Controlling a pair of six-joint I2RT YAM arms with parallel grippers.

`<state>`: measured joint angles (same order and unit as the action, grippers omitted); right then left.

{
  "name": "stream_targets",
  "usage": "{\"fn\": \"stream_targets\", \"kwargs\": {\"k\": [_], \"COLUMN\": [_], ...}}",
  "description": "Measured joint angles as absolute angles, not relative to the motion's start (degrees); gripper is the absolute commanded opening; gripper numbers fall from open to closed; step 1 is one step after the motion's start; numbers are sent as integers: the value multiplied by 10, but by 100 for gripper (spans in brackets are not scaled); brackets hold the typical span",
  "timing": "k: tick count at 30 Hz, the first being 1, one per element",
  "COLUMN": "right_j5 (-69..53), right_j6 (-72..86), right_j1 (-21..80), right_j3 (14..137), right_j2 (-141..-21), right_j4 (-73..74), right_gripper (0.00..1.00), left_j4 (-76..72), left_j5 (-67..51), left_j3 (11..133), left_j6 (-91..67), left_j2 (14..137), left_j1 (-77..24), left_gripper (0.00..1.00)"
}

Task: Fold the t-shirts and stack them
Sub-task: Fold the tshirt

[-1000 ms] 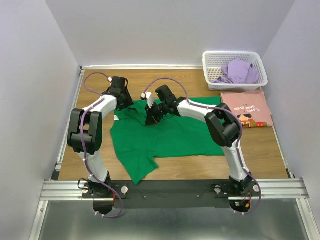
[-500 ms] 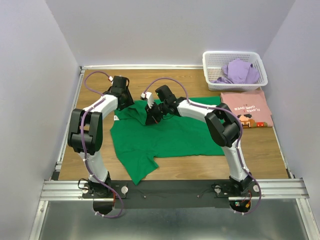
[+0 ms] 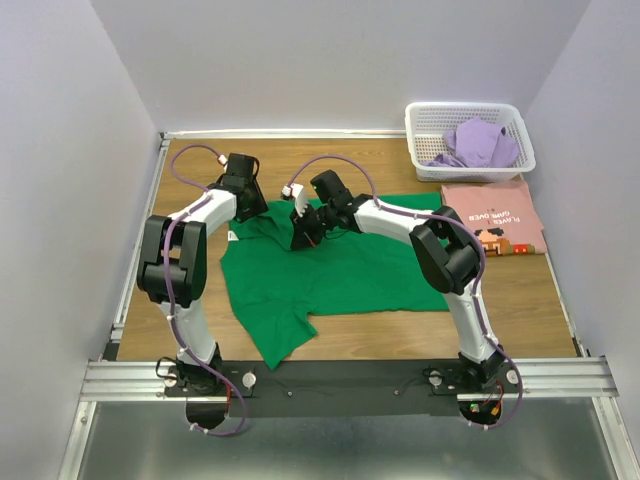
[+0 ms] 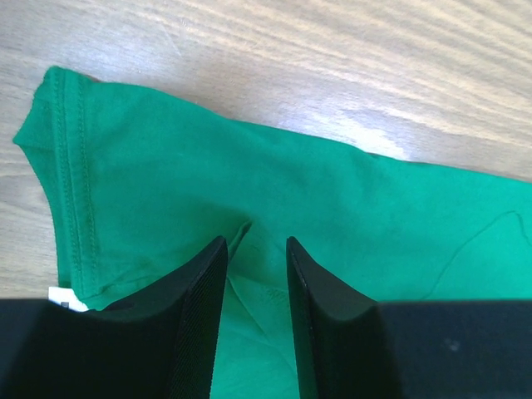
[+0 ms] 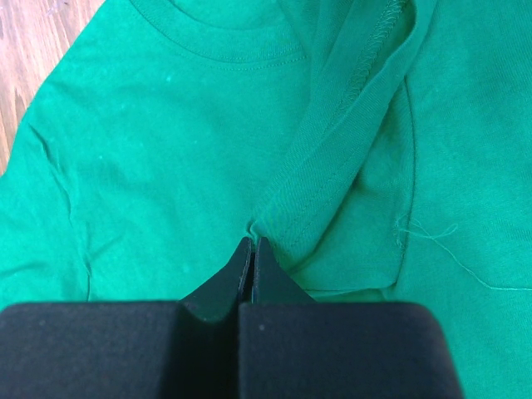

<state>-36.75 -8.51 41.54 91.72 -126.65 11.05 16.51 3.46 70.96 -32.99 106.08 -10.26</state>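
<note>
Green t-shirt [image 3: 340, 275] flat, long axis sideways, collar left, hem right

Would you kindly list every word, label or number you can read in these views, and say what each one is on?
"GAME OVER": printed on the pink t-shirt, upside down in the top view.
"PLAYER": the smaller line beside it on the same print; less certain.
White tag at the edge of the green t-shirt: nothing readable on it.
No other text shows.

We see white links and black joints on left arm [image 3: 195, 215] and right arm [image 3: 390, 218], purple cables [image 3: 187, 158], black end effector fingers [image 4: 195, 299].
</note>
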Motion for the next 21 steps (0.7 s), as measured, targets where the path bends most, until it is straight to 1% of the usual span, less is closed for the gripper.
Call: {"fn": "stream_targets", "kwargs": {"k": [5, 6, 11, 15, 21], "right_j5": [-368, -368, -368, -368, -368], "right_j6": [-85, -85, -85, -85, -85], "right_j1": [415, 415, 415, 415, 415], "right_j3": [917, 917, 917, 917, 917], "right_j2": [-1267, -1267, -1267, -1267, -1267], "right_j4": [110, 110, 110, 110, 110], "right_gripper": [2, 2, 1, 1, 1], "left_j4": [171, 173, 175, 176, 179], "left_j5": [35, 35, 35, 38, 47], "left_j3": [710, 710, 710, 710, 710], "left_j6": [-330, -330, -329, -328, -327], "left_j2": [1069, 1070, 1070, 1070, 1070], "left_j1": [-103, -103, -103, -103, -105], "left_gripper": [43, 40, 36, 29, 27]}}
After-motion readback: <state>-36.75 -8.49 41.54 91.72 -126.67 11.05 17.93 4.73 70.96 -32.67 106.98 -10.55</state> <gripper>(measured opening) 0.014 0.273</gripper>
